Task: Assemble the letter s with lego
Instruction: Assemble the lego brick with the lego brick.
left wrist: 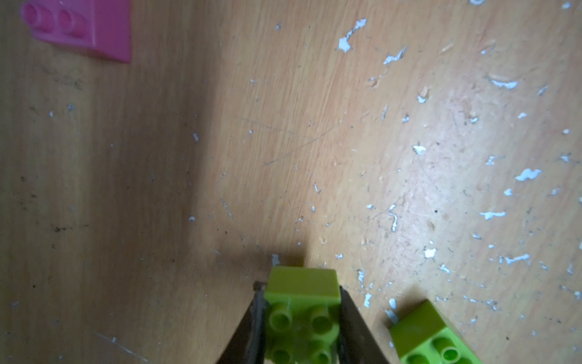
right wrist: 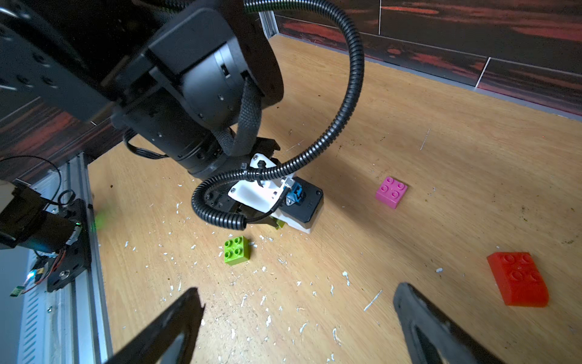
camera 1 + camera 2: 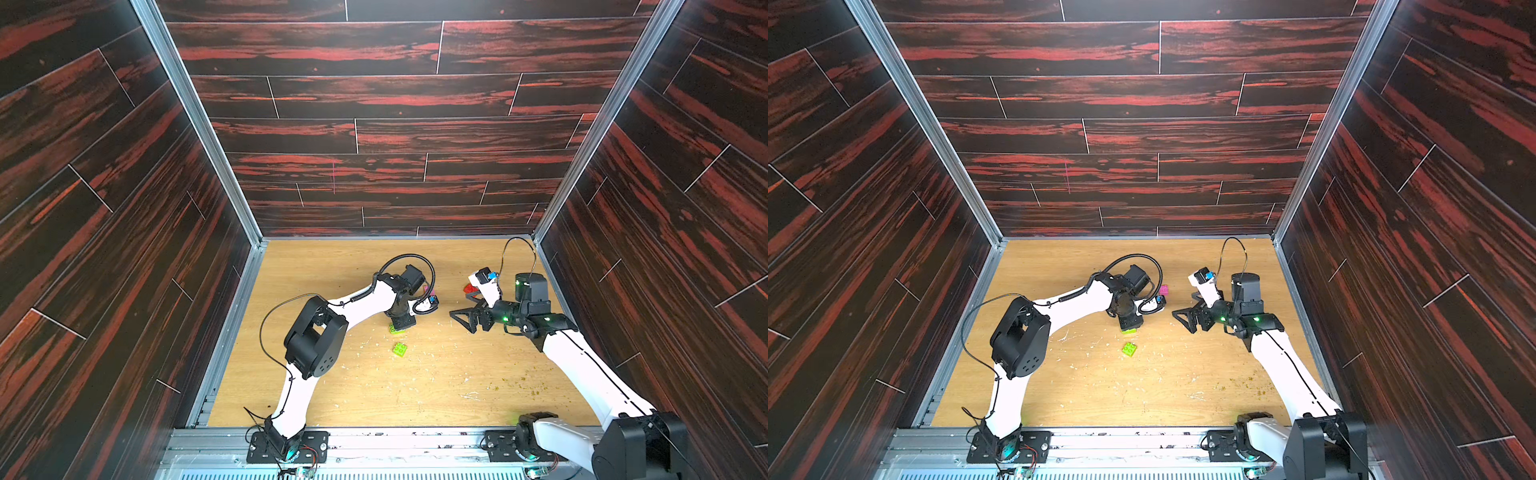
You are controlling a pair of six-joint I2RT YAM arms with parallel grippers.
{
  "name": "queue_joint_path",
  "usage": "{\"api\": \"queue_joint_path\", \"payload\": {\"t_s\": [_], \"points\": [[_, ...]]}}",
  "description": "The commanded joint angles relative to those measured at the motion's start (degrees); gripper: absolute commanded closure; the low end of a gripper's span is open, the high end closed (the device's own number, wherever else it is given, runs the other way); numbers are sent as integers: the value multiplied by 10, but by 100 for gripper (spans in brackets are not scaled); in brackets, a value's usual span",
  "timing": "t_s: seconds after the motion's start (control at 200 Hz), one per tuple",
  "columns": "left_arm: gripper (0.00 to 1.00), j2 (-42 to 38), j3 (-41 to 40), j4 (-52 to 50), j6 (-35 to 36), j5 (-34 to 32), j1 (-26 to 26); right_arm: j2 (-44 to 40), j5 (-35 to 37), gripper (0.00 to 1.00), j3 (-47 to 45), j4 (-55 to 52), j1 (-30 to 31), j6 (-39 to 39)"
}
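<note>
Near table (image 3: 436,395) centre, left claw (image 1: 299,288) pinches a green brick (image 1: 304,318), second green brick (image 3: 400,349) loose at its six o'clock; right claw (image 2: 297,291) stands spread, its wrist view alone showing the red brick (image 2: 516,279) whole, apart from pink brick (image 2: 391,191).

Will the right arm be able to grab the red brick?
Probably yes. The right gripper is open and empty, and the red brick lies alone close beside it, with nothing between.
</note>
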Motion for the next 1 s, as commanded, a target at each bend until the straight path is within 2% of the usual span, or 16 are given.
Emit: {"api": "queue_joint_path", "payload": {"t_s": [0.0, 0.411, 0.581, 0.992], "points": [[83, 12, -2, -13, 1, -4, -2, -5, -7, 2, -4, -5, -3, -5], [83, 13, -11, -51, 38, 17, -6, -9, -10, 2, -8, 0, -2, -4], [83, 13, -9, -53, 24, 26, -6, -15, -8, 2, -12, -1, -3, -4], [84, 39, -3, -35, -14, -4, -13, -18, -9, 2, -12, -2, -3, -3]]}}
